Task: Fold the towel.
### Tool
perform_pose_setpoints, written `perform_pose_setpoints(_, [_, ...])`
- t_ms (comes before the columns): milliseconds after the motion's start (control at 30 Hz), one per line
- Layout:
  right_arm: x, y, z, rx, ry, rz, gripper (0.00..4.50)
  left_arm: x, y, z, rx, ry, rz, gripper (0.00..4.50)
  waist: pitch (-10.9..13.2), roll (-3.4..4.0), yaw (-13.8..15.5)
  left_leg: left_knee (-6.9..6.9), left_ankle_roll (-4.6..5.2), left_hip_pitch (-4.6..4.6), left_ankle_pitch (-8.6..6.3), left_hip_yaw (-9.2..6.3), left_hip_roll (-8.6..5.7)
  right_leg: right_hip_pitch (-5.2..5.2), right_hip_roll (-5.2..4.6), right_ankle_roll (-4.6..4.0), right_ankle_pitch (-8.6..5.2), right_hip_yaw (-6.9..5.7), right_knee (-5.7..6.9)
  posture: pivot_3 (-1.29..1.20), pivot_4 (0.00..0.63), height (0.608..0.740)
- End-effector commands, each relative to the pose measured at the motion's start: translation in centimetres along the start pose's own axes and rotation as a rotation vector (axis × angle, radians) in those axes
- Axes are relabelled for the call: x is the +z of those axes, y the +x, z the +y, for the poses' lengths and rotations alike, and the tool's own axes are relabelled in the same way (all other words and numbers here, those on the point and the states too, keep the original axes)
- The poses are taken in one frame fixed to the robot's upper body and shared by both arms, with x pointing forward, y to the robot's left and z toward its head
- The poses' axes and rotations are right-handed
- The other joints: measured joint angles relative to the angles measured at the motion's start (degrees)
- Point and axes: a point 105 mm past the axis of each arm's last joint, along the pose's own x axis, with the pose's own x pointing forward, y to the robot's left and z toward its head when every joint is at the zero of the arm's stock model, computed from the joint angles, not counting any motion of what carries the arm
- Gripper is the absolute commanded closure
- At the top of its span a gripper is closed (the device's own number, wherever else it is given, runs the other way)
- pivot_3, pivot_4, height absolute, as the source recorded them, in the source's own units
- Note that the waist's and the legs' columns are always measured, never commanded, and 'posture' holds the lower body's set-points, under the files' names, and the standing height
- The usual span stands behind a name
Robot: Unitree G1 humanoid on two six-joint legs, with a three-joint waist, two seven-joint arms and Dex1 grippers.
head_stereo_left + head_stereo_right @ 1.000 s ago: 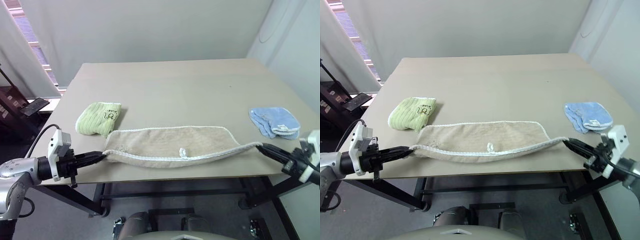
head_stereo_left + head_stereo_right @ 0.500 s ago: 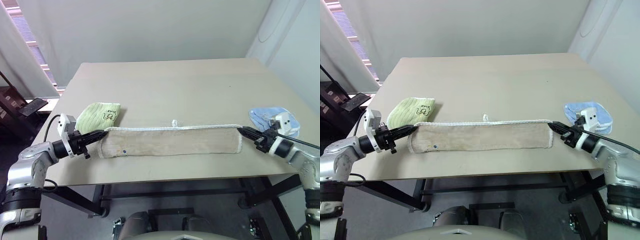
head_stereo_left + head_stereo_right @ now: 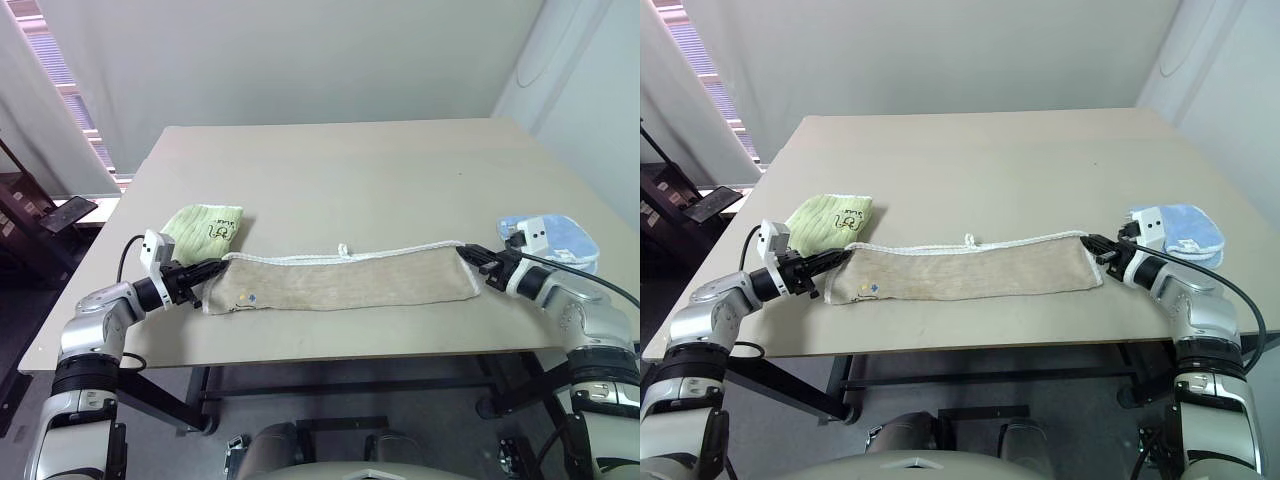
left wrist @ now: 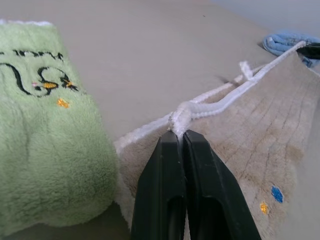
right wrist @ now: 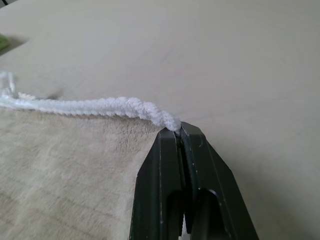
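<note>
The beige towel (image 3: 340,282) lies as a long narrow band across the table's near half, its white corded edge along the far side and a small white tag (image 3: 343,248) at the middle. My left gripper (image 3: 218,266) is shut on the corded corner at the towel's left end, seen close in the left wrist view (image 4: 178,136). My right gripper (image 3: 465,254) is shut on the corded corner at the right end, its tips pinching the cord in the right wrist view (image 5: 178,131). Both corners sit low over the tabletop.
A small light-green cloth (image 3: 200,232) with dark print lies just beyond my left gripper, touching the towel's left end. A small light-blue cloth (image 3: 560,238) lies behind my right wrist. The table (image 3: 350,170) extends bare beyond the towel; its front edge runs just below the towel.
Both grippers have carried the towel's corded edge away from the table's front edge, farther onto the table and lower. The cord, a second ago at the near side, now runs along the far side.
</note>
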Motion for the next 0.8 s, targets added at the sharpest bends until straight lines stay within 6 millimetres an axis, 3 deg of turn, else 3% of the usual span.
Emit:
perform_pose_setpoints(33, [1.7, 0.7, 0.5, 0.025, -0.027, -0.037, 4.50, 1.8, 0.2, 0.7, 0.043, 0.050, -0.051, 3.98, 0.00, 0.00, -0.03, 0.00, 0.00, 0.00, 0.00, 0.00, 0.00, 0.00, 0.00, 0.00, 0.00, 0.00, 0.00, 0.00, 0.000, 0.715])
perform_pose_setpoints(100, [1.6, 0.9, 0.4, 0.014, -0.014, -0.019, 4.50, 1.7, 0.3, 0.7, 0.045, 0.047, -0.049, 3.46, 0.00, 0.00, -0.03, 0.01, 0.00, 0.00, 0.00, 0.00, 0.00, 0.00, 0.00, 0.02, 0.01, 0.00, 0.01, 0.00, 0.000, 0.715])
perform_pose_setpoints(300, [2.3, 1.5, 0.2, -0.003, 0.003, -0.030, 2.42, 2.4, 0.4, 0.9, 0.063, 0.049, -0.080, 1.26, 0.00, 0.00, -0.03, 0.04, 0.00, 0.00, 0.00, 0.00, 0.00, 0.01, -0.01, 0.02, 0.03, 0.00, 0.01, 0.00, 0.000, 0.715])
perform_pose_setpoints(433, [4.8, 1.0, 0.0, -0.027, 0.020, -0.127, 0.97, 4.1, -0.3, 0.2, 0.041, 0.076, -0.120, 0.00, 0.00, 0.00, -0.01, 0.02, 0.00, -0.07, 0.00, 0.00, 0.00, -0.05, 0.00, 0.09, 0.07, -0.02, 0.01, 0.00, 0.000, 0.715])
perform_pose_setpoints(467, [5.7, 0.7, 0.1, -0.024, 0.059, -0.149, 0.64, 4.6, -0.5, -0.3, 0.022, 0.086, -0.129, 0.00, 0.00, 0.00, -0.02, 0.03, 0.00, -0.16, 0.00, 0.00, 0.00, -0.13, 0.00, 0.10, 0.08, -0.02, 0.01, 0.00, 0.000, 0.715])
perform_pose_setpoints(633, [9.0, -2.0, 1.4, 0.068, 0.301, -0.243, 0.64, 5.3, -1.0, -4.1, -0.134, 0.149, -0.093, 0.00, 0.00, 0.01, -0.12, 0.03, 0.00, -0.46, 0.00, -0.01, 0.00, -0.46, -0.02, 0.07, 0.07, -0.01, 0.02, 0.00, 0.000, 0.715])
perform_pose_setpoints(800, [7.7, -4.1, 2.4, 0.140, 0.497, -0.193, 0.64, 4.3, -0.5, -6.8, -0.232, 0.164, -0.023, 0.00, -0.01, 0.00, 0.16, -0.02, 0.00, -0.42, 0.00, -0.01, 0.00, -0.40, -0.02, -0.03, 0.01, -0.02, 0.00, 0.00, 0.000, 0.715])
